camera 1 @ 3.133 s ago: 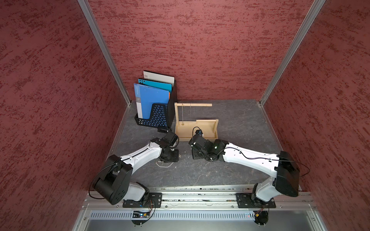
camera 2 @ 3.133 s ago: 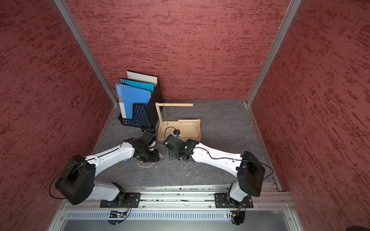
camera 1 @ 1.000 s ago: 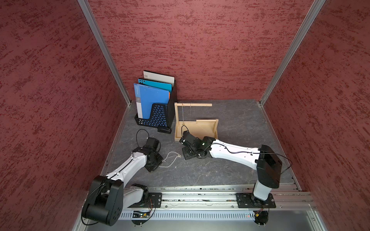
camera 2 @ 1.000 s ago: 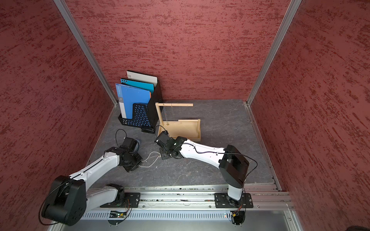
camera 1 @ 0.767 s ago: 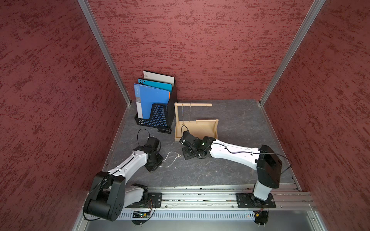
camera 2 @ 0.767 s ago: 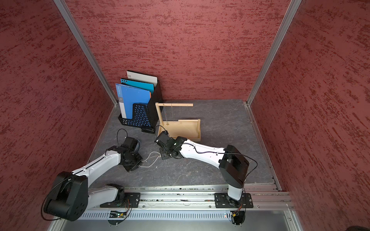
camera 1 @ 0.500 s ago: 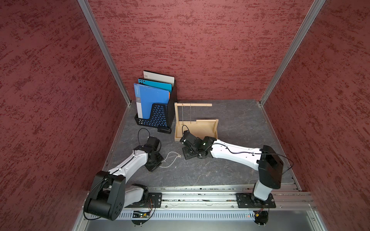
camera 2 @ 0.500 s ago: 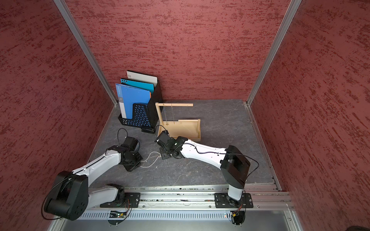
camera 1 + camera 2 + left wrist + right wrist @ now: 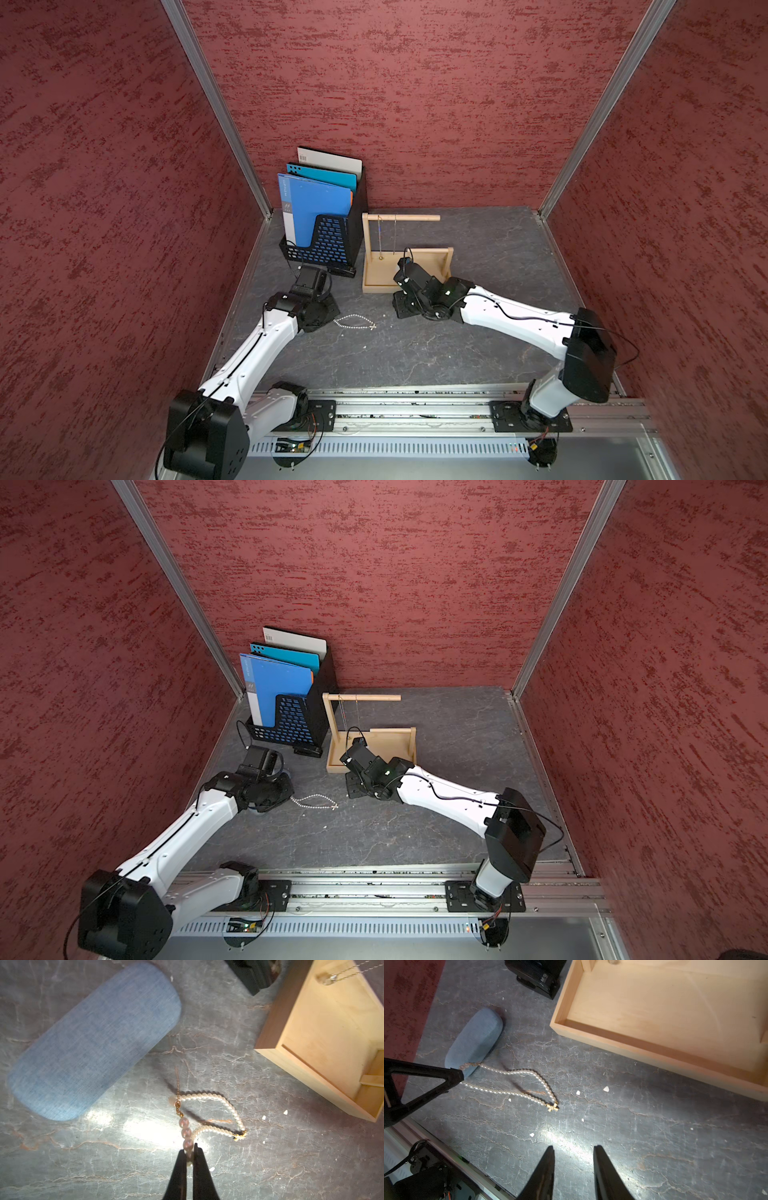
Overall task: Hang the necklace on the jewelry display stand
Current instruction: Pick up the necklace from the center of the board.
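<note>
Tabletop (image 9: 498,249) open right of jewelry display stand (image 9: 430,264); file rack (image 9: 332,245) crowds its post side, blue case (image 9: 93,1041) lies near necklace (image 9: 208,1096).

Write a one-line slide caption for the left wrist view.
Left gripper pinching one end of a pearl necklace on the grey table, beside a blue fabric case and the wooden jewelry display stand.

Overhead stereo pair; close, floorward wrist views

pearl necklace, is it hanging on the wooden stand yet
No, the pearl necklace lies on the tabletop beside the jewelry display stand, one end pinched in the left gripper.
</note>
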Action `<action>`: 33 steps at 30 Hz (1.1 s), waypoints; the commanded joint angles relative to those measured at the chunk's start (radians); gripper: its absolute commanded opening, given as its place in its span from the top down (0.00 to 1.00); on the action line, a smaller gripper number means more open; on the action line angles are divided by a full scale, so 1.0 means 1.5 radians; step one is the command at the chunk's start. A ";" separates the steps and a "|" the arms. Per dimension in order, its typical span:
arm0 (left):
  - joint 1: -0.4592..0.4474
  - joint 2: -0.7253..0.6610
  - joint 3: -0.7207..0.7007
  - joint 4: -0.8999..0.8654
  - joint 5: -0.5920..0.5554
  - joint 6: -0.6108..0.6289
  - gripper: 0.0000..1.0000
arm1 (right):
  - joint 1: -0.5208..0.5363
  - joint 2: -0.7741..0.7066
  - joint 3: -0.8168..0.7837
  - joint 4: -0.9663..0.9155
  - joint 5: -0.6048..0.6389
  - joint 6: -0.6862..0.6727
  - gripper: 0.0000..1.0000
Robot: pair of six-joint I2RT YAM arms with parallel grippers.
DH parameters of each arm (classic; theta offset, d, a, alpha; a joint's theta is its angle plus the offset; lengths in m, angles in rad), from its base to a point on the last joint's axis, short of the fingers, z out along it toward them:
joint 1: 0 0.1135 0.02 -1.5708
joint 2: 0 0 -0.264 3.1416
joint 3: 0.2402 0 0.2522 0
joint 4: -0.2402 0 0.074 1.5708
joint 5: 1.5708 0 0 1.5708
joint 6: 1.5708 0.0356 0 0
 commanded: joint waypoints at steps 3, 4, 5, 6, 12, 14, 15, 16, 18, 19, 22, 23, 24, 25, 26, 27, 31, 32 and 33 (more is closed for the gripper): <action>-0.017 -0.028 0.071 -0.008 0.053 0.110 1.00 | -0.007 -0.051 -0.024 0.086 -0.017 -0.052 0.63; -0.017 -0.031 0.082 -0.008 0.068 0.121 1.00 | -0.008 -0.056 -0.027 0.095 -0.015 -0.058 0.62; -0.018 -0.035 0.095 -0.006 0.086 0.135 1.00 | -0.009 -0.062 -0.031 0.103 -0.017 -0.063 0.61; -0.019 -0.040 0.108 -0.004 0.101 0.147 1.00 | -0.010 -0.066 -0.036 0.112 -0.018 -0.069 0.60; -0.024 -0.051 0.173 0.013 0.197 0.205 1.00 | -0.015 -0.071 -0.053 0.165 -0.059 -0.079 0.51; -0.027 -0.048 0.192 0.013 0.233 0.227 1.00 | -0.015 -0.073 -0.063 0.193 -0.079 -0.077 0.49; -0.029 -0.046 0.201 0.011 0.245 0.233 1.00 | -0.015 -0.074 -0.068 0.205 -0.086 -0.076 0.49; -0.029 -0.044 0.210 0.009 0.263 0.241 1.00 | -0.015 -0.077 -0.074 0.218 -0.092 -0.074 0.49; -0.032 -0.040 0.225 0.003 0.285 0.249 1.00 | -0.015 -0.083 -0.084 0.241 -0.096 -0.071 0.48; -0.034 -0.037 0.233 0.000 0.295 0.250 1.00 | -0.015 -0.088 -0.090 0.253 -0.099 -0.071 0.48; -0.040 -0.036 0.249 0.004 0.323 0.248 1.00 | -0.015 -0.094 -0.111 0.284 -0.100 -0.069 0.48; -0.043 -0.036 0.254 0.008 0.334 0.246 1.00 | -0.015 -0.112 -0.120 0.293 -0.099 -0.069 0.48; -0.045 -0.036 0.257 0.012 0.342 0.243 1.00 | -0.016 -0.117 -0.127 0.300 -0.097 -0.068 0.48; -0.048 -0.035 0.262 0.017 0.351 0.239 1.00 | -0.015 -0.121 -0.135 0.309 -0.094 -0.066 0.48; -0.051 -0.034 0.268 0.021 0.359 0.235 1.00 | -0.015 -0.125 -0.146 0.319 -0.091 -0.065 0.48; -0.054 -0.033 0.272 0.025 0.366 0.232 1.00 | -0.015 -0.128 -0.154 0.330 -0.089 -0.063 0.48; -0.070 -0.021 0.295 0.038 0.397 0.226 1.00 | -0.015 -0.137 -0.171 0.375 -0.090 -0.061 0.49; -0.073 -0.017 0.301 0.039 0.404 0.225 1.00 | -0.015 -0.137 -0.173 0.384 -0.092 -0.064 0.49; -0.076 -0.014 0.307 0.038 0.409 0.226 1.00 | -0.015 -0.136 -0.174 0.392 -0.096 -0.068 0.48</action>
